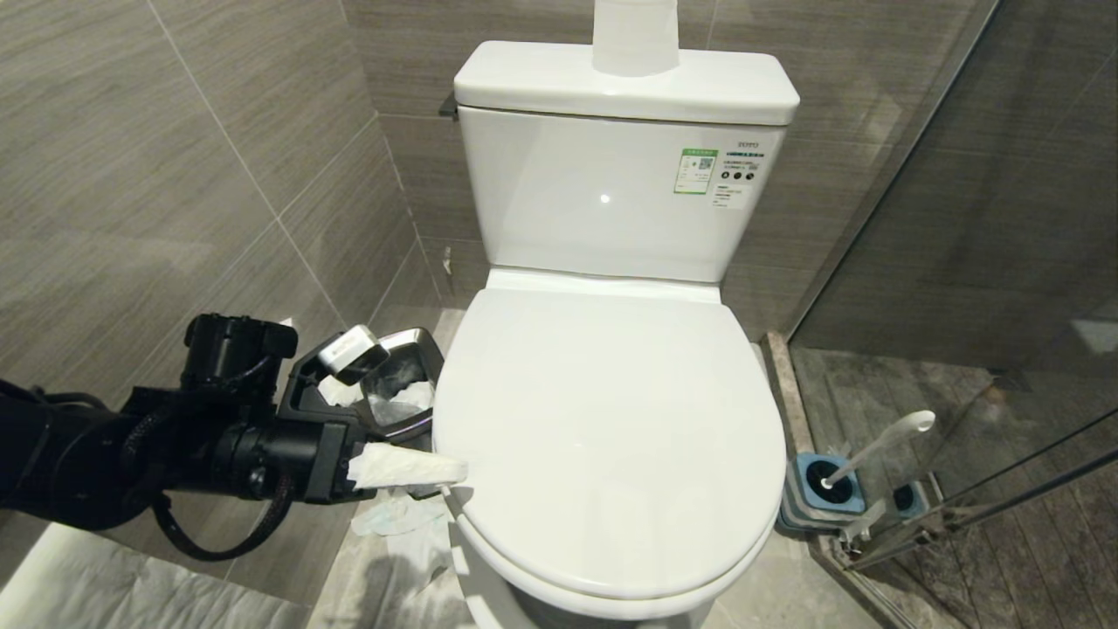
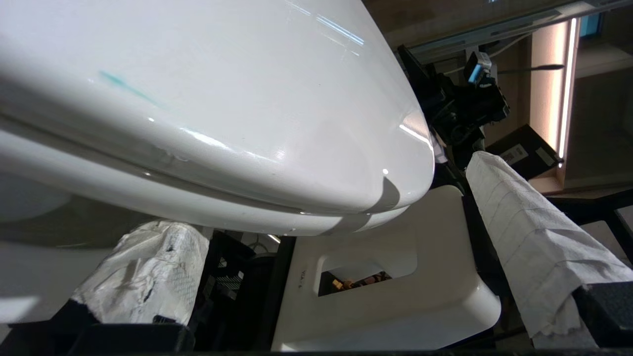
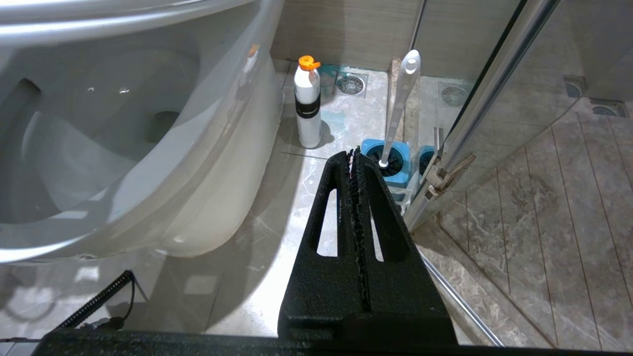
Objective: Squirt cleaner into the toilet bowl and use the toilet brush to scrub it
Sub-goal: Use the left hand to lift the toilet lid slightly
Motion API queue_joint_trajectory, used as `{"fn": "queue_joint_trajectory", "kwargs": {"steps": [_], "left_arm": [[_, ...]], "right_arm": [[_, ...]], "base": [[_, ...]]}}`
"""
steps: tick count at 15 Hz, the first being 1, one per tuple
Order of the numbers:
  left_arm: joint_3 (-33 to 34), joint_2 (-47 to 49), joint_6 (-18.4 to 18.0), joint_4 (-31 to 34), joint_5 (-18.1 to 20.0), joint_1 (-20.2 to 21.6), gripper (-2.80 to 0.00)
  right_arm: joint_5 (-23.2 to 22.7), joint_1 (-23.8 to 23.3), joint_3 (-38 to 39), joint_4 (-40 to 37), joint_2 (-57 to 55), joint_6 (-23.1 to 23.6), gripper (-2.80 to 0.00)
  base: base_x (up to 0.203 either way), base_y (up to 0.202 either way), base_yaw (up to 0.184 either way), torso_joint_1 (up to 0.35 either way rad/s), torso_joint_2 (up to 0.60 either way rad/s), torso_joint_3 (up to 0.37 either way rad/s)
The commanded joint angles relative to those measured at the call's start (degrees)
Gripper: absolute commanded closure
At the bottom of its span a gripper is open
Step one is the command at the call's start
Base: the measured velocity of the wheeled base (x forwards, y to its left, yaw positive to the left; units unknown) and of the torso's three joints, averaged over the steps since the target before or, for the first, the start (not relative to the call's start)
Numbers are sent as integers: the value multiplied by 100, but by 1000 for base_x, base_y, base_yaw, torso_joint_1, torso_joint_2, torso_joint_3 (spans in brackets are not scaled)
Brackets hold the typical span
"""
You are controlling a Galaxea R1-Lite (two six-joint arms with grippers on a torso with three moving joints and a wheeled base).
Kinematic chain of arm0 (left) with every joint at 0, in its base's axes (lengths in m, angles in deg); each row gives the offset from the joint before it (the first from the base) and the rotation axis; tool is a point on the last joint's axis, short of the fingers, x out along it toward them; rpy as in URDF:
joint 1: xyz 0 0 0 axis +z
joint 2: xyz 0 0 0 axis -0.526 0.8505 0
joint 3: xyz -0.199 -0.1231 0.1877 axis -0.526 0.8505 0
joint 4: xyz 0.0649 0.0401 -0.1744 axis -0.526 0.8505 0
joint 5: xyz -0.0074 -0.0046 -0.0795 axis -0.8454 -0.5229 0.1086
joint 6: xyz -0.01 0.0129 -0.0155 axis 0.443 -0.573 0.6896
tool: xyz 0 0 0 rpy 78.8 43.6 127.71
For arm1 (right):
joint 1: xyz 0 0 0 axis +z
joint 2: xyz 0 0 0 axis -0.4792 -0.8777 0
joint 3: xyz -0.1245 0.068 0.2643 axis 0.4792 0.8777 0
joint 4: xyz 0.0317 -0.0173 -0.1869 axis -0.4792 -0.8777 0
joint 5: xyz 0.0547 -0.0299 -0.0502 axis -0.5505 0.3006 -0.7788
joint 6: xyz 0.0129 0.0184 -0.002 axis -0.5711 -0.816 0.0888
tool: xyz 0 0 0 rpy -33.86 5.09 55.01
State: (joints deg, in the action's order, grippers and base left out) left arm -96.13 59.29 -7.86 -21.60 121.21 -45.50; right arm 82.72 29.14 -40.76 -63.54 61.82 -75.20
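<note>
A: Where's the brush (image 1: 876, 446)?
B: On the floor to the right of the toilet (image 1: 611, 437), by the glass shower door (image 1: 1004, 262). Its bristle end sits down in the blue holder (image 1: 825, 489), and the long white handle leans up and away to the right, rounded tip topmost.
A: And the toilet?
B: Lid partly raised, its long axis running from the tank towards the robot.
A: The left gripper (image 1: 397, 411)?
B: At the lid's left edge, paper-wrapped fingers (image 2: 534, 237) spread wide with the rim between them, gripping nothing. A steel bin (image 1: 402, 384) is just behind it.
A: The right gripper (image 3: 353, 163)?
B: Low beside the bowl, fingers pressed together, empty, pointing towards the brush. A white bottle (image 3: 307, 109) with an orange cap stands near the toilet's base.
</note>
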Motion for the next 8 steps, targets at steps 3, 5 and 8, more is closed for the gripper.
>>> {"fn": "queue_joint_trajectory", "kwargs": {"steps": [3,5,8], "left_arm": [[-215,-100,7,-22,20,-129,-280],[-411,-91,15,-20,2,-194,-280],[-677,-160,211,-19,-1,-197,-280]], "right_arm": [[3,2,1,4,-5,-3,0],[3,2,1,0,-5,-3,0],[3,2,1,4,-5,-3,0]], "base": [[0,0,0,0,0,0],[0,0,0,0,0,0],[0,0,0,0,0,0]]}}
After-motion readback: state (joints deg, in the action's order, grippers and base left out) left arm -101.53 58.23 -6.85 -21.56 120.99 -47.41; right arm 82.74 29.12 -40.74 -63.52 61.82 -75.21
